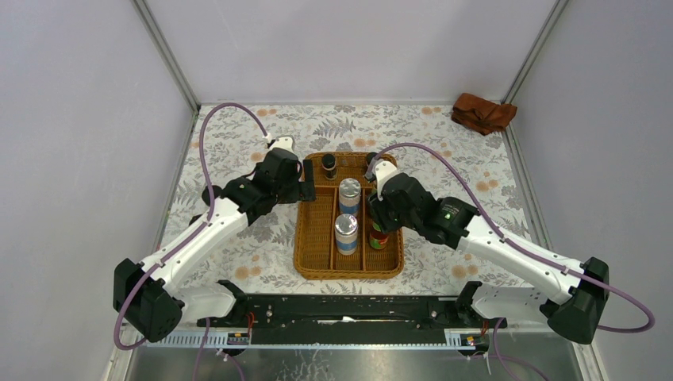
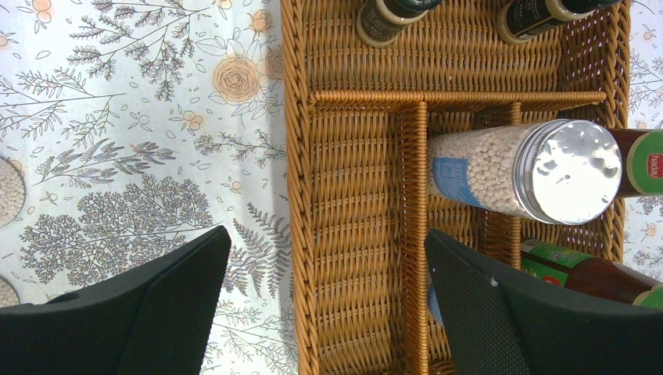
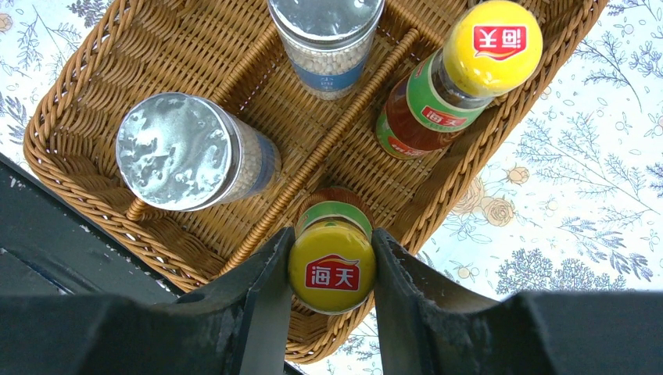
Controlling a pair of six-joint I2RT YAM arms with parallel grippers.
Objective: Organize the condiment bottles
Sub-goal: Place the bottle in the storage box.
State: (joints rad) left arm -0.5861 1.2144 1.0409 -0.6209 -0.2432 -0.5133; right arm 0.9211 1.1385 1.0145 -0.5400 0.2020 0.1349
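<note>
My right gripper (image 3: pixel 332 238) is shut on the yellow cap of a red sauce bottle (image 3: pixel 332 269) at the near end of the wicker tray's (image 1: pixel 313 238) right compartment. The second red sauce bottle (image 3: pixel 453 78) stands in the same compartment. Two silver-lidded shakers (image 1: pixel 349 190) (image 1: pixel 346 228) stand in the middle compartment. Two tiny dark bottles (image 2: pixel 383 19) (image 2: pixel 535 17) sit in the back compartment. My left gripper (image 2: pixel 328 258) hangs open over the tray's bare left compartment and its left wall, holding nothing.
A rust-brown cloth (image 1: pixel 482 113) lies crumpled at the back right corner of the flowered table. Parts of two round containers of white grains (image 2: pixel 8 191) show at the left edge of the left wrist view, on the table left of the tray.
</note>
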